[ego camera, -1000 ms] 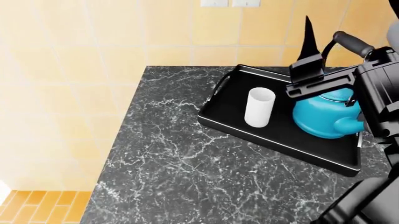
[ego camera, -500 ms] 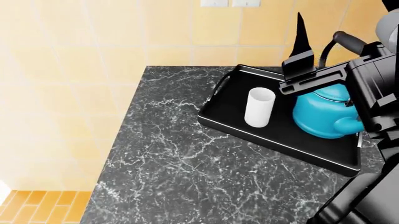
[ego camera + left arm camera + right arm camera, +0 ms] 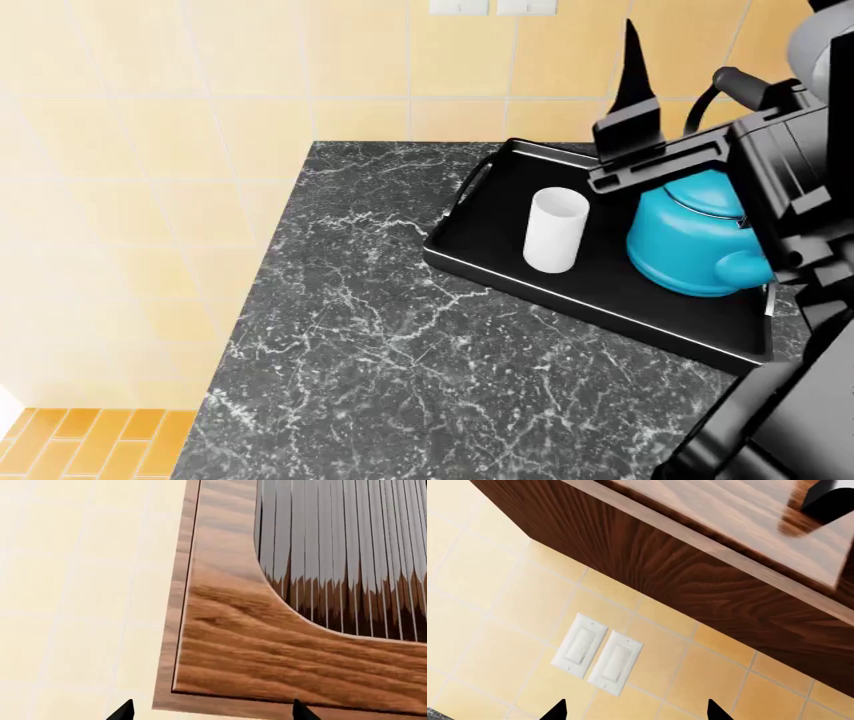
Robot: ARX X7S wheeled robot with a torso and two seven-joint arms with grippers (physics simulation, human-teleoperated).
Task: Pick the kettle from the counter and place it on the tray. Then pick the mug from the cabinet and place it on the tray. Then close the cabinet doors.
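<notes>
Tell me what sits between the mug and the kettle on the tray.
Nothing. In the head view the mug and the kettle stand side by side but apart, with only a bare strip of black tray floor between them.

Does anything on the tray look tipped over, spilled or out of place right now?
Nothing stands out. The white mug stands upright on the black tray, and the blue kettle sits upright beside it, apart from it. The tray lies flat on the dark marble counter, turned at an angle to its edges. No spill shows.
</notes>
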